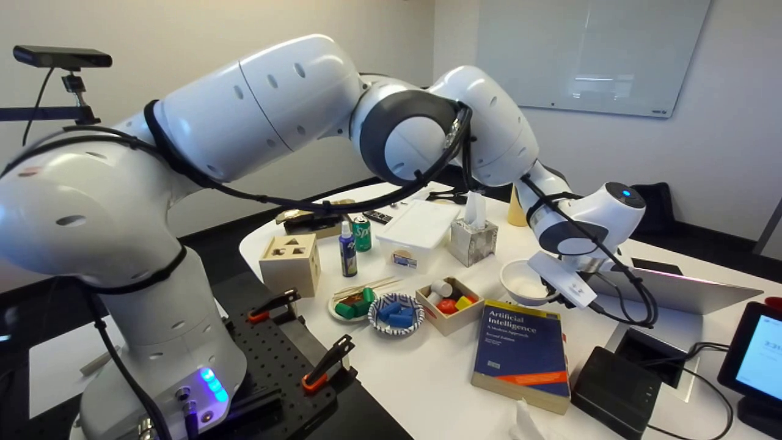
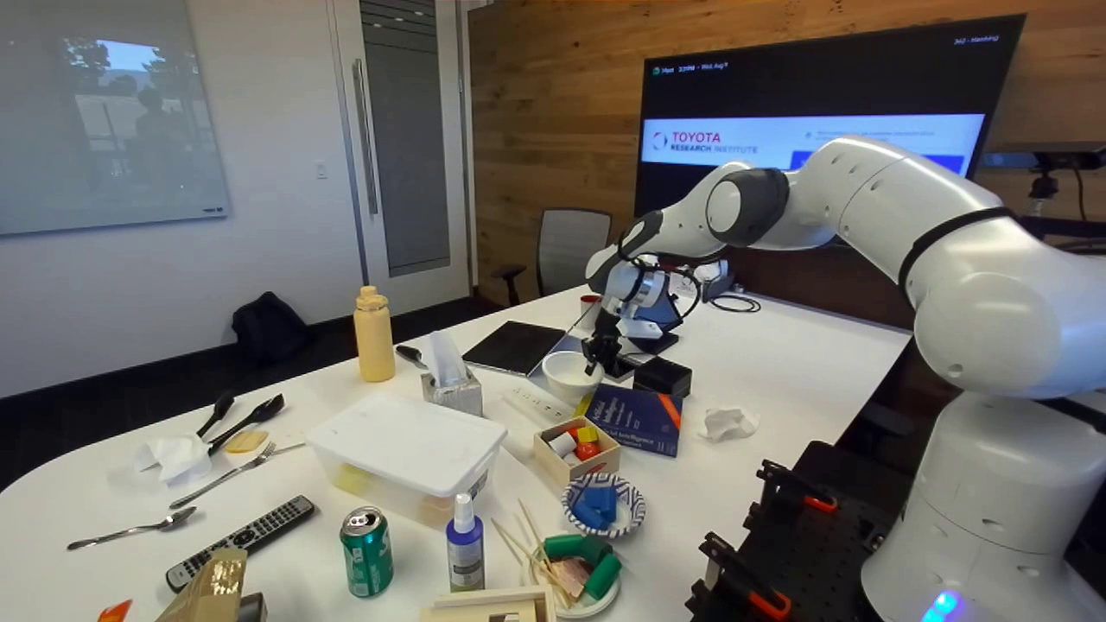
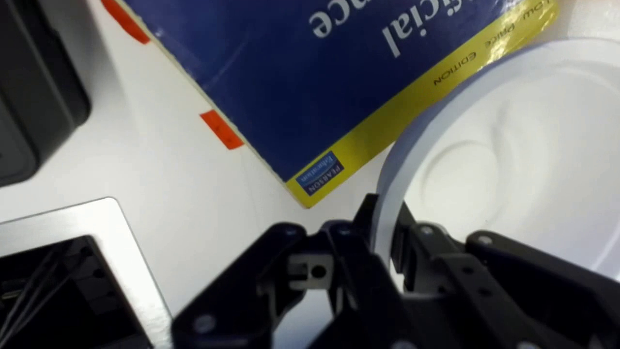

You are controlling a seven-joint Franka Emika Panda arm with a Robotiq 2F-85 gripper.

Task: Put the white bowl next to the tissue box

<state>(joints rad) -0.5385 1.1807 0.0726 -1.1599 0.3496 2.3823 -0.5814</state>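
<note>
Wrist view, black two-fingered gripper (image 3: 382,228): we see it pinching the rim of the plain, shallow, round white bowl (image 3: 508,160) from inside and outside.
Bowl: just beside the yellow-banded top of the glossy blue book (image 3: 290,82); whether it is lifted off the white table (image 3: 213,194) we cannot tell.
Rim grasp: made, as we judge it; the carry is the step due.
Book print here: upside down to us, "Low Price Edition" and "Pearson Education".
Small cube-shaped grey-white tissue box (image 1: 473,242), in an exterior view: off the book's banded end, farther from it than the bowl is.
Bowl's next move: we would raise it clear of the book, bring it to the tissue box, set it down level and let go; a one-sided pinch may let it tip.
Book cover: "Artificial Intelligence", "A Modern Approach", "Second Edition".
Green metal soda can (image 1: 362,234): well apart from the book; we read "Spr".
Large black wall screen (image 2: 778,95), in an exterior view: beyond the book, "Toyota Research Institute"; smaller text blurs.
</note>
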